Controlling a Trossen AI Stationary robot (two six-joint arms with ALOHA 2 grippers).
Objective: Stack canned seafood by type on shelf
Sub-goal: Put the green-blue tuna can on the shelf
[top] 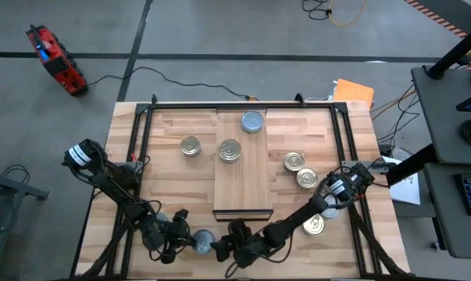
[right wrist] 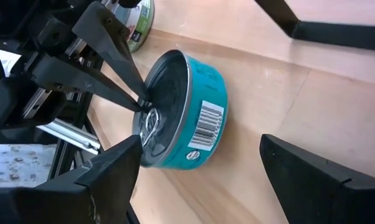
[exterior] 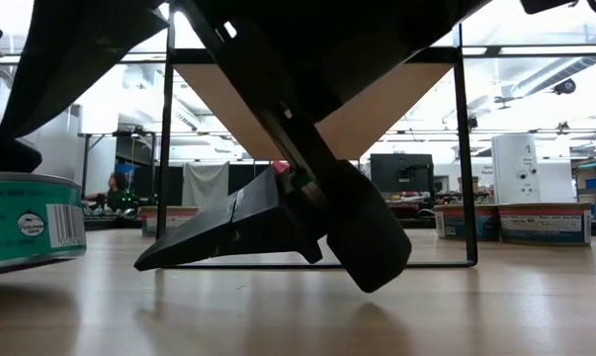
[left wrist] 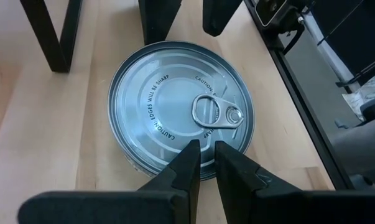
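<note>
Left gripper (left wrist: pixel 203 163): fingers nearly together, tips over the near rim of the teal tin (left wrist: pixel 181 109), by its pull ring; whether they pinch anything cannot be told.
Right gripper (right wrist: pixel 196 165): fingers spread wide, one on either side of the same tin, nothing held.
Teal tin: short and round, pale blue-grey ringed top with a pull tab and embossed caution lettering, teal side wall with a barcode label; it sits on the table at the near edge, between the two grippers.
Other tins: two on the shelf (top: pixel 242 199), one blue-grey topped (top: pixel 252 122), one gold topped (top: pixel 230 151); one gold tin (top: pixel 190 146) left of the shelf, three to its right.
Table (top: pixel 173 179): light wooden planks, black frame.
Room: grey floor, red tool (top: pixel 55 58), orange cable.
</note>
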